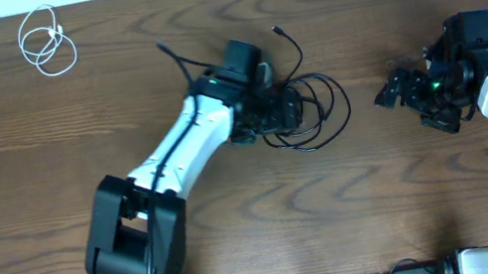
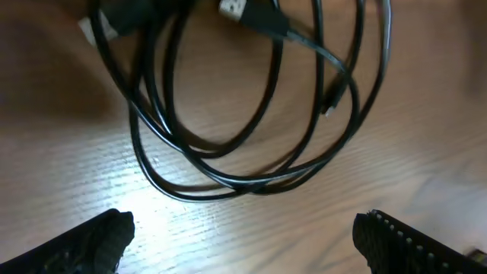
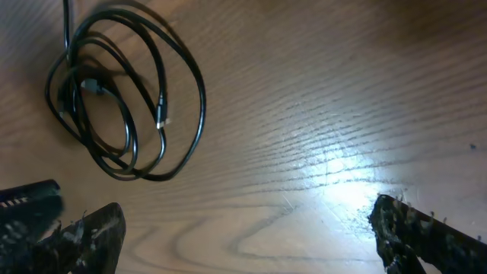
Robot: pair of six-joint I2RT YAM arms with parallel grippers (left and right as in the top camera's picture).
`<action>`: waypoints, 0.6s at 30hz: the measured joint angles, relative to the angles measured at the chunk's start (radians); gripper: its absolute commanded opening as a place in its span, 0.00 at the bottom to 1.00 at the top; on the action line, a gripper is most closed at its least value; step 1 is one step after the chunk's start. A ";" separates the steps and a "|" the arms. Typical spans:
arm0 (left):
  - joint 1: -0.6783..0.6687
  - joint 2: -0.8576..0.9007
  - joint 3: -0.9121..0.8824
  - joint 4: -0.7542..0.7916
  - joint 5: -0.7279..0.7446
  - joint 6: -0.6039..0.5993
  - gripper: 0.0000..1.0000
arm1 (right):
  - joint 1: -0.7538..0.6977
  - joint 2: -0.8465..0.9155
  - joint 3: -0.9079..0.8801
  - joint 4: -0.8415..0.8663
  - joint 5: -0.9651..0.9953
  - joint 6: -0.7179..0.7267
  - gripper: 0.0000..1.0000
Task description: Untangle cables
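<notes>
A white cable lies coiled at the far left corner of the brown wood-grain table. Mid-table, the left gripper hangs wide open and empty over the tangled black cables. The right gripper, also spread wide, holds nothing

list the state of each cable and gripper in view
thin white cable: coiled alone, apart from the rest
thin black cables: loops overlapping, tangled in one pile
left gripper: open, empty, over the black pile
right gripper: open, empty, beside the pile
</notes>
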 measured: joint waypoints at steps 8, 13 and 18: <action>-0.154 0.001 0.000 0.081 -0.097 0.245 0.98 | -0.071 0.000 0.000 0.010 0.044 -0.031 0.99; -0.227 0.008 0.000 0.157 -0.163 0.344 0.98 | -0.157 0.000 0.000 0.009 0.084 -0.034 0.99; -0.228 0.062 0.000 0.217 -0.190 0.367 0.99 | -0.228 0.000 0.000 0.009 0.109 -0.034 0.99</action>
